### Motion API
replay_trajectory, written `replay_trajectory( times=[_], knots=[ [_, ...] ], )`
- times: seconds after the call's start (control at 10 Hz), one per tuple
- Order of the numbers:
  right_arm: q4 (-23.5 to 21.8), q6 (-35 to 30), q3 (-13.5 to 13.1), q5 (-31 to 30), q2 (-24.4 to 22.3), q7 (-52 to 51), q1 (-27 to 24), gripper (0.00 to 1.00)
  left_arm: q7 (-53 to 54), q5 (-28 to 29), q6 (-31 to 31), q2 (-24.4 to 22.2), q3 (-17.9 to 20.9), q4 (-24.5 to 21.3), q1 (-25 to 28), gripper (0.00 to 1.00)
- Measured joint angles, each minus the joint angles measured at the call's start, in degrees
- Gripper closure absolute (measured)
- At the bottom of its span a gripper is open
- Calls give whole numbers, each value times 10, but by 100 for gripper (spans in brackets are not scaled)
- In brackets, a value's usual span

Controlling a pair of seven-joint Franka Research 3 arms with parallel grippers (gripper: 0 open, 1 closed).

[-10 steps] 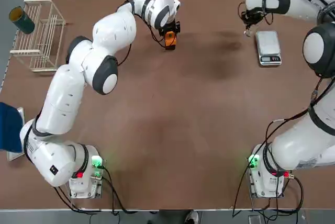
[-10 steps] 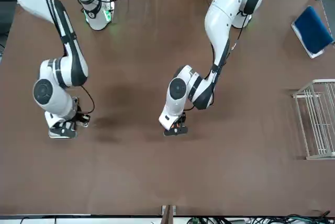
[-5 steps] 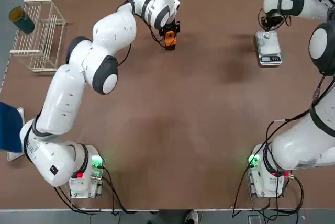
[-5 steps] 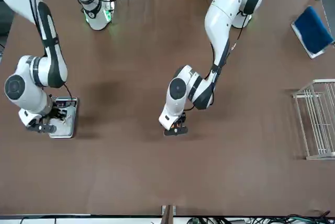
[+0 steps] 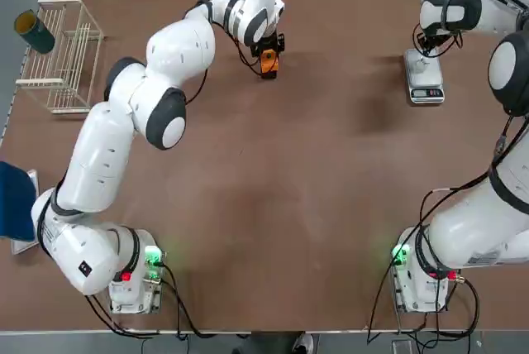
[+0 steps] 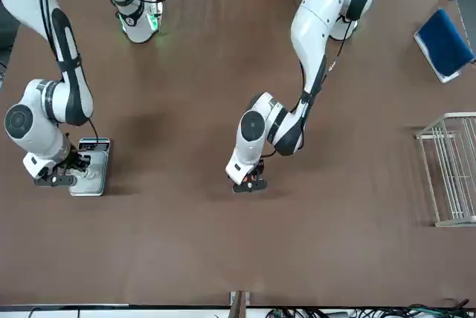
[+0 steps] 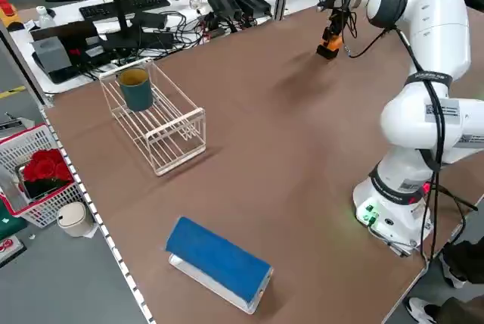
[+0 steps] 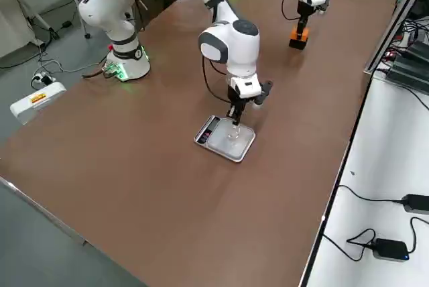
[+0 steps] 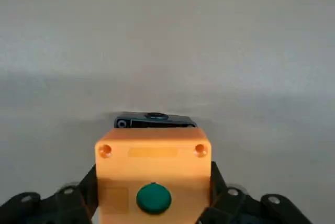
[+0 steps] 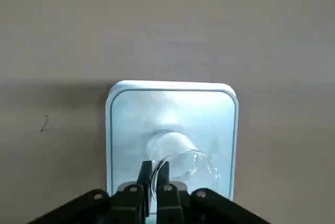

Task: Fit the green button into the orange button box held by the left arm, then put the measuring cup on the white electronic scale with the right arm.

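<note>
From the robot's right, nearest on the counter (image 8: 167,193), the right pincer (image 10: 156,164) is clamped on the clear cup's (image 10: 201,167) rim, over the scale (image 8: 216,145); touching, I can't tell. Farther off, the left pincer (image 9: 154,178) grips the orange box (image 9: 154,162). Its wrist view shows the green button (image 9: 153,198) in the box; the top view doesn't.

top, front and side views: bright, even light over brown tabletop (image 5: 273,205); no single source identifiable. soft, diffuse shadows on tabletop beside both arms. green status lights glowing at arm bases. mild pale sheen on tabletop, front view. left wrist view: dimmer, grey surface soft, darker band across it; orange button box (image 9: 153,166) crisper. right wrist view: bright glare spot on weighing plate of electronic scale (image 10: 170,114); highlights along rim of clear measuring cup (image 10: 201,169).
</note>
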Motion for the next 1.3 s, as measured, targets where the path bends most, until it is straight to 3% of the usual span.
replay_trajectory(
  times=[1.3],
  knots=[
    [-1, 15, 0, 0, 9, -9, -3, 89, 0, 0, 2, 0, 1, 0, 0, 21]
  ],
)
